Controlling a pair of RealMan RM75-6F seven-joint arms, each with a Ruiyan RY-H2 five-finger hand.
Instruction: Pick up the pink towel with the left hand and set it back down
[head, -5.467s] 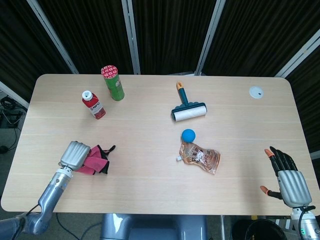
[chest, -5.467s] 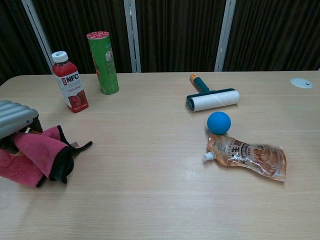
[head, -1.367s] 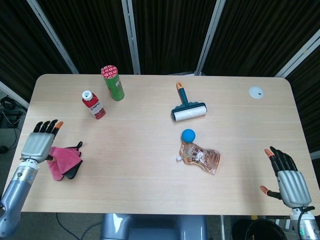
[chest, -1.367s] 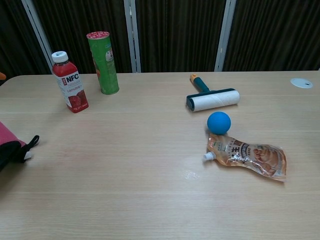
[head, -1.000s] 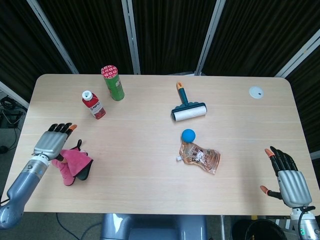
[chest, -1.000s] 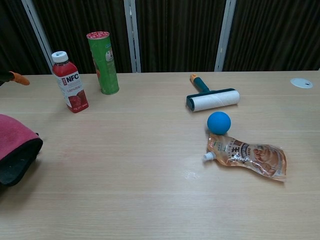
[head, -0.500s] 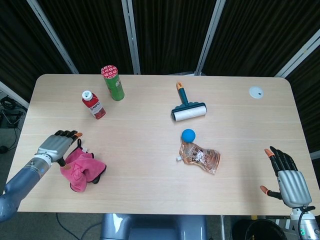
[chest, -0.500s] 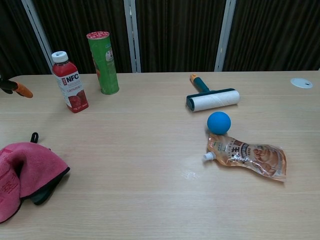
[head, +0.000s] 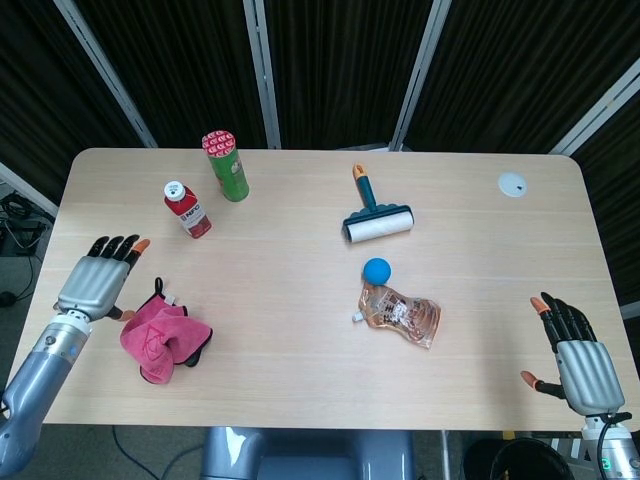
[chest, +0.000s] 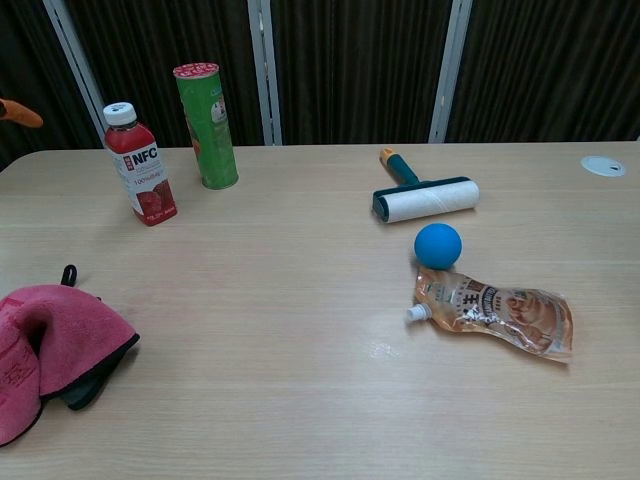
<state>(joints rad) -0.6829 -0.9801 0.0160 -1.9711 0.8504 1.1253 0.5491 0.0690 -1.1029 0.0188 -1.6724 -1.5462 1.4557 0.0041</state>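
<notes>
The pink towel (head: 158, 335) lies crumpled on the table near the front left, with a black lining showing at its right side; in the chest view the pink towel (chest: 50, 345) fills the lower left corner. My left hand (head: 97, 279) hovers just left of and behind the towel, fingers spread and straight, holding nothing. Only an orange fingertip (chest: 22, 114) of it shows at the chest view's left edge. My right hand (head: 578, 360) stays open at the front right corner, far from the towel.
A red juice bottle (head: 187, 209) and a green chip can (head: 226, 166) stand at the back left. A lint roller (head: 377, 219), a blue ball (head: 376, 270) and a clear refill pouch (head: 400, 314) lie mid-table. A white disc (head: 513, 183) sits back right.
The left hand set the towel down on the table, let go and lifted back to the left, with its fingers spread. The towel now lies still. The right hand has not moved.
</notes>
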